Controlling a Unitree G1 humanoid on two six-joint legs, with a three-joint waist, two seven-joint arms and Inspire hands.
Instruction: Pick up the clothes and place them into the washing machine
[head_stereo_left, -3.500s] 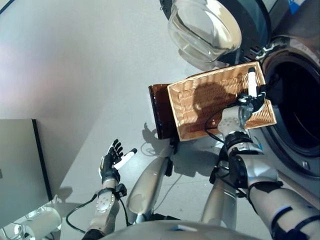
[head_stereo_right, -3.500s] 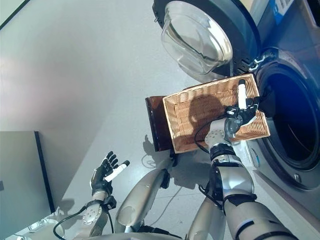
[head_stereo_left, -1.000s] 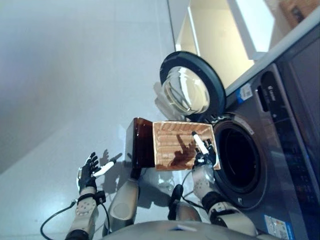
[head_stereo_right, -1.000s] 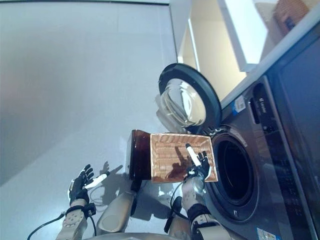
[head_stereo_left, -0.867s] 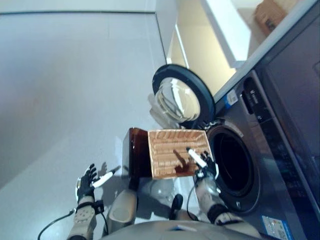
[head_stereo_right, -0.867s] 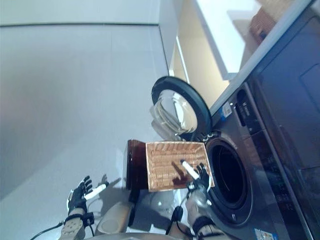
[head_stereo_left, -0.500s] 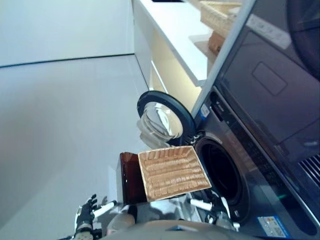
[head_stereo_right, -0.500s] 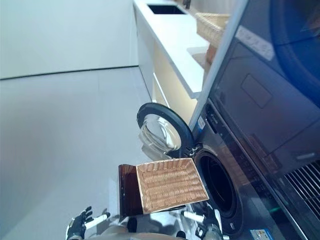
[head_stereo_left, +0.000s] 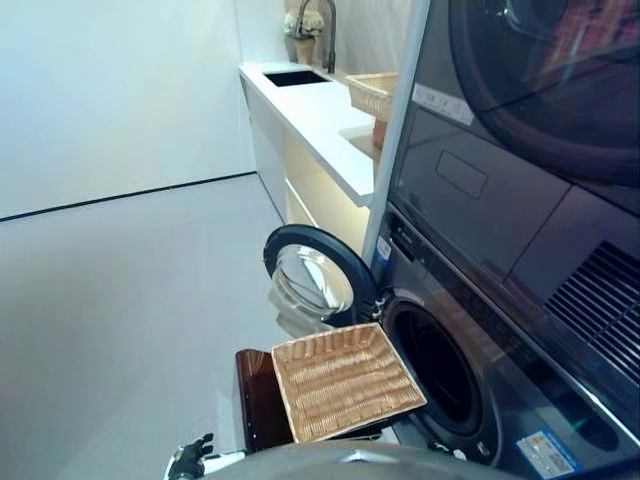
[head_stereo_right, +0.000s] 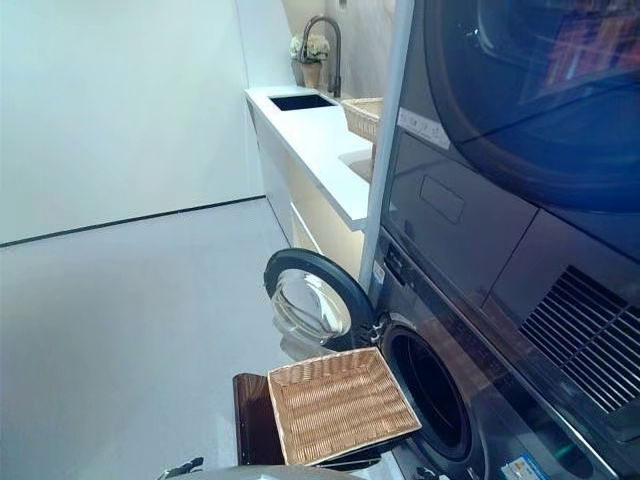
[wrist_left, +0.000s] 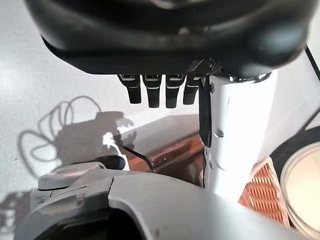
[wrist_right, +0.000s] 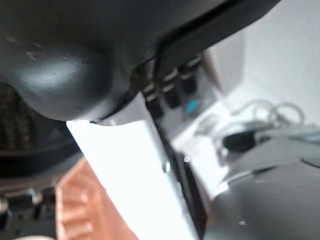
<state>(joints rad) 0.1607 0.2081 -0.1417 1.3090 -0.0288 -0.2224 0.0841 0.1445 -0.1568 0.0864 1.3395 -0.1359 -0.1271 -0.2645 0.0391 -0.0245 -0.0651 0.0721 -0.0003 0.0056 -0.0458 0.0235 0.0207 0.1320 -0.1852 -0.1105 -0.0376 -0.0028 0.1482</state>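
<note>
No clothes show in any view. The wicker basket (head_stereo_left: 345, 392) lies empty on a dark brown stand (head_stereo_left: 255, 410) in front of the washing machine's dark drum opening (head_stereo_left: 440, 375). The round door (head_stereo_left: 315, 280) is swung wide to the left. My left hand (head_stereo_left: 188, 462) shows only at the bottom edge of the left eye view. In the left wrist view its fingers (wrist_left: 156, 92) are straight beside the white-covered thumb (wrist_left: 240, 135), holding nothing. My right hand (wrist_right: 60, 65) shows a little at the bottom edge of the left eye view, and in its wrist view, with its thumb (wrist_right: 135, 170) and fingers out and empty, near the basket's weave (wrist_right: 75, 210).
A second machine (head_stereo_left: 520, 100) is stacked above the washer. Behind it runs a white counter (head_stereo_left: 320, 100) with a sink, a tap and another wicker basket (head_stereo_left: 372, 95). Bare grey floor (head_stereo_left: 120, 300) spreads to the left up to a white wall.
The camera has tilted up, so the whole scene has slid down. My right hand has come off the basket and nearly left the eye views. The left hand is now at the bottom edge.
</note>
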